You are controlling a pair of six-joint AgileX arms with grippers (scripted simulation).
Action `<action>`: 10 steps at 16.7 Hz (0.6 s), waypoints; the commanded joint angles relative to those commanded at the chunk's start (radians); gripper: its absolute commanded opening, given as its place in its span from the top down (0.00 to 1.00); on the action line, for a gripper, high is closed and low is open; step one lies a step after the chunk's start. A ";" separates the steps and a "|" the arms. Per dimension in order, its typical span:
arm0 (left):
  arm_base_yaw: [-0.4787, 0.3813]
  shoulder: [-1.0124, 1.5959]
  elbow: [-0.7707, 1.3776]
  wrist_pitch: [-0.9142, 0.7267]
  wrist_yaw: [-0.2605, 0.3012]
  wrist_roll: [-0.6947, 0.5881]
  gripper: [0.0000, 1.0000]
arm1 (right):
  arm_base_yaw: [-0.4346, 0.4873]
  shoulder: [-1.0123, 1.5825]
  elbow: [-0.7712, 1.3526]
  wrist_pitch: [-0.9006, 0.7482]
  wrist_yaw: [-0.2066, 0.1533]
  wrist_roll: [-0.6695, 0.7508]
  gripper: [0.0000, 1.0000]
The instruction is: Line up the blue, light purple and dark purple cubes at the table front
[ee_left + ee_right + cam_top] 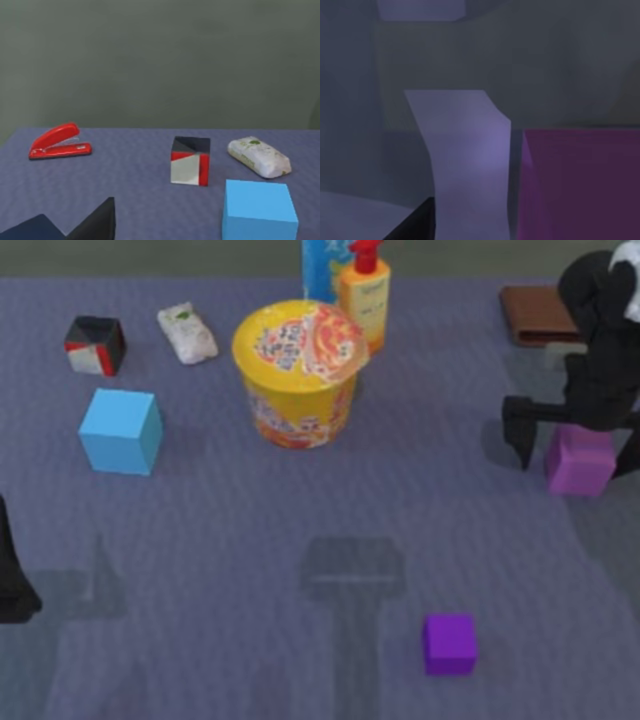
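My right jaws (575, 452) stand wide astride the smooth light purple cube (579, 462) on the woven slate surface (250, 540).

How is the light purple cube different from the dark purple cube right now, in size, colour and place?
The light purple cube is larger and paler; the dark purple cube is smaller and deeper violet. The light purple cube sits at the table's right side with the right gripper spread open around it; the dark purple cube stands free near the front edge, nothing near it. Both are plain cubes resting flat on the table.
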 joint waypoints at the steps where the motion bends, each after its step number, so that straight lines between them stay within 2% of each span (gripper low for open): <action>1: 0.000 0.000 0.000 0.000 0.000 0.000 0.00 | 0.000 0.007 -0.016 0.019 0.000 0.000 0.00; 5: 0.000 0.000 0.000 0.000 0.000 0.000 0.00 | 0.000 0.010 -0.023 0.027 0.000 0.000 0.00; 10: 0.000 0.000 0.000 0.000 0.000 0.000 0.00 | 0.000 0.010 -0.023 0.027 0.000 0.000 0.38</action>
